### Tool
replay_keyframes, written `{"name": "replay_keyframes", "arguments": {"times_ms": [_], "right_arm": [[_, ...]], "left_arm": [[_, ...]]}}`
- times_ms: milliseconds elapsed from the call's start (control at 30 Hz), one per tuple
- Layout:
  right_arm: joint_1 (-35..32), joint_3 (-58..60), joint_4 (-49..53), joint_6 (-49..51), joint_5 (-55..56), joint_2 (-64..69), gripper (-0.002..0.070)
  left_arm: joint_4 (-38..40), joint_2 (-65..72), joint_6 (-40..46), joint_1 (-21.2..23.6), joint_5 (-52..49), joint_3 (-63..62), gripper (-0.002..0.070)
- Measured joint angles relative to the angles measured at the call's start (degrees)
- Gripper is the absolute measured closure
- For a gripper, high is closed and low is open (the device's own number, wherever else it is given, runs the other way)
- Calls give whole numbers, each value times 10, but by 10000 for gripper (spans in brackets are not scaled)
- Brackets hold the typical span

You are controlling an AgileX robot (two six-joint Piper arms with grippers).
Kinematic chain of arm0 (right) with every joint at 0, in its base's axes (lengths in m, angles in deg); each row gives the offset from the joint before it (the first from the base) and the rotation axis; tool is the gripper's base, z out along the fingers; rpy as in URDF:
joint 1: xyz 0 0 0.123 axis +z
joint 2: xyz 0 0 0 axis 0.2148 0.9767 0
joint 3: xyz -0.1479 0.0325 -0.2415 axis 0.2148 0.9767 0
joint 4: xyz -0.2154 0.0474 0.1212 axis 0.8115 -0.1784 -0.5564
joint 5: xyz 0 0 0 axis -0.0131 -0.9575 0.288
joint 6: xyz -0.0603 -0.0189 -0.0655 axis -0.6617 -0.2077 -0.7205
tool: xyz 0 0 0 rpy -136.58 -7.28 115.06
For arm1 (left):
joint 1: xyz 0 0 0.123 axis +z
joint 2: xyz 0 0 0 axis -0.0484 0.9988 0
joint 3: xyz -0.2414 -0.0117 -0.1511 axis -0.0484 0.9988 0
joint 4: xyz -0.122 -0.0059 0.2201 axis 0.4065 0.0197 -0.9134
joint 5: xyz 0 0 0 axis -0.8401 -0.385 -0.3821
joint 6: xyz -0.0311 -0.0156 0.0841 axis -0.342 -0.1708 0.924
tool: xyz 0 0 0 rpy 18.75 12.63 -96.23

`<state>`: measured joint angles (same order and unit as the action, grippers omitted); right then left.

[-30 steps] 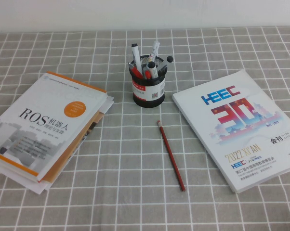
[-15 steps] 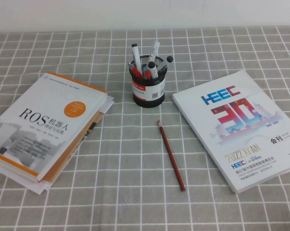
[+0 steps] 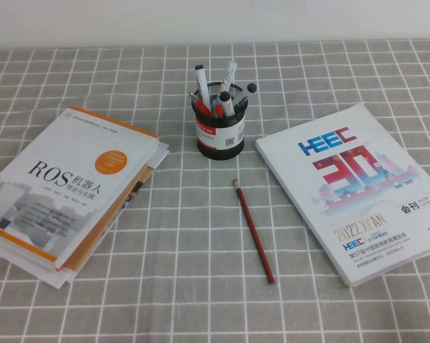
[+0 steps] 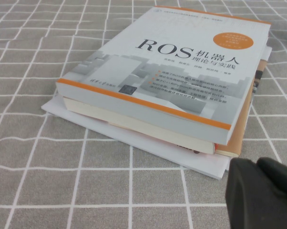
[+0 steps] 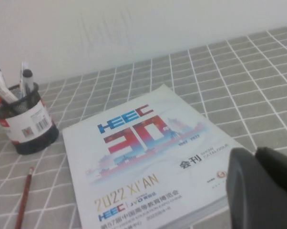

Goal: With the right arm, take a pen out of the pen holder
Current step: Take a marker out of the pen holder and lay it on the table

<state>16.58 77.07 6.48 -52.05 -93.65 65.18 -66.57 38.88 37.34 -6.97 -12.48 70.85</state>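
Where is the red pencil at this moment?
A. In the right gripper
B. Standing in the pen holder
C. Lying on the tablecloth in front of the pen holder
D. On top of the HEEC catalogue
C: the red pencil lies flat on the cloth, nearer the robot than the pen holder; the right gripper, shut and empty, hangs by the HEEC catalogue, the left gripper by the ROS book.

One pen holder (image 3: 220, 136) is holding at least four pens (image 3: 228, 74). One red pencil (image 3: 254, 232) is lying alone. Two books (image 3: 72, 179) are sitting stacked on white paper (image 4: 196, 161). One catalogue (image 3: 358, 186) is lying apart.
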Motion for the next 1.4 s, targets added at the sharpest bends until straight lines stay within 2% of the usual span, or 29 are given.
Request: {"name": "replay_keyframes", "arguments": {"times_ms": [433, 667, 900, 1100, 1267, 1400], "right_arm": [[0, 0, -129, 0, 57, 0, 689], [0, -24, -210, 0, -8, 16, 689], [0, -164, -211, -41, -184, 161, 689], [0, -288, -156, -55, -325, 329, 689], [0, -371, -134, -88, -366, 458, 689], [10, -425, -176, -146, -359, 546, 689]], "left_arm": [[0, 0, 0, 0, 0, 0, 678], [-6, 0, 0, 0, 0, 0, 678], [-8, 0, 0, 0, 0, 0, 678], [-9, 0, 0, 0, 0, 0, 678], [-9, 0, 0, 0, 0, 0, 678], [-9, 0, 0, 0, 0, 0, 678]]}}
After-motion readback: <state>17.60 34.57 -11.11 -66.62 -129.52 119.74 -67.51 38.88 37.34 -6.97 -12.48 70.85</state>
